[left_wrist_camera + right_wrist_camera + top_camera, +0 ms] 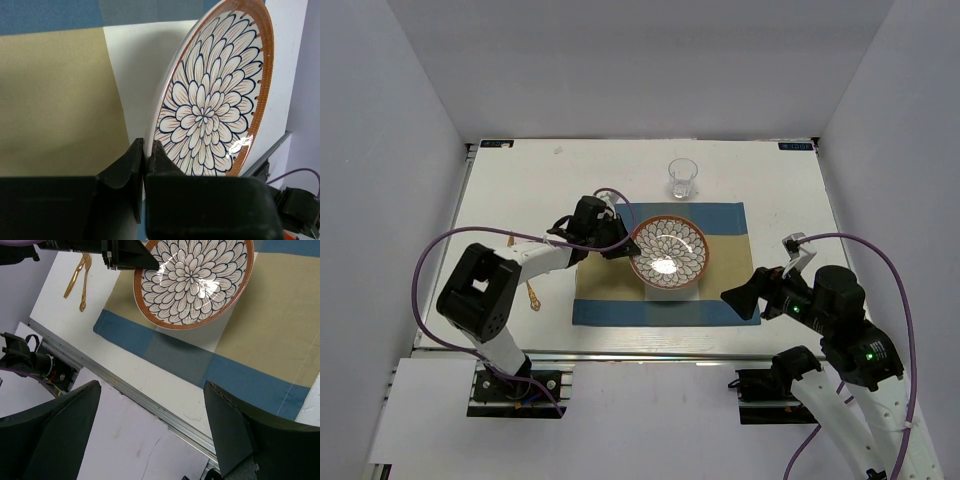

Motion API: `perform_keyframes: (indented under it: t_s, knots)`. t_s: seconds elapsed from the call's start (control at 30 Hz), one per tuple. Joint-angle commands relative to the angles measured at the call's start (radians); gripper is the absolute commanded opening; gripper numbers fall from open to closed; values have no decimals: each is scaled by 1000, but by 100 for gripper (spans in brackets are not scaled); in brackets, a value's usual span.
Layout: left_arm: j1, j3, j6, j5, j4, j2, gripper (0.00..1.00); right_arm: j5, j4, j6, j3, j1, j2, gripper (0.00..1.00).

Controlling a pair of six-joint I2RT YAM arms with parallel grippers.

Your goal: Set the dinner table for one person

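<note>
Now | left jaws clamped on bowl (668,252) rim | right jaws apart

Bright, even overhead light; small glare on bowl (668,250).

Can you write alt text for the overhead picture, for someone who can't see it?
The left gripper pinches the rim of a flower-patterned dish over a blue-and-tan placemat on a white table. The right gripper hangs open near the mat's corner; a glass stands beyond it.

Top-down over dinner table (520,190), wrists near plate (668,252)
</note>
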Motion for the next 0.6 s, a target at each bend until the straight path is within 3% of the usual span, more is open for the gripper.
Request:
perform_keyframes:
  t_s: [0.0,0.27,0.37,0.47,0.5,0.57]
  knots:
    - [-4,8,-12,34,153,-19,0,1,-6,-26,13,-2,-9,89]
    - [-4,25,-23,17,153,33,0,-1,-15,-38,13,-5,-9,89]
    - [-4,20,-34,20,158,48,4,-5,-11,-37,9,-3,-12,89]
    - [-4,0,-46,11,169,45,22,-7,-6,-37,4,-6,-9,89]
    - [-4,-6,-48,4,170,42,34,-7,-5,-37,1,-3,-9,89]
    - [-4,-12,-54,-3,162,32,43,-8,-4,-37,1,-6,-7,89]
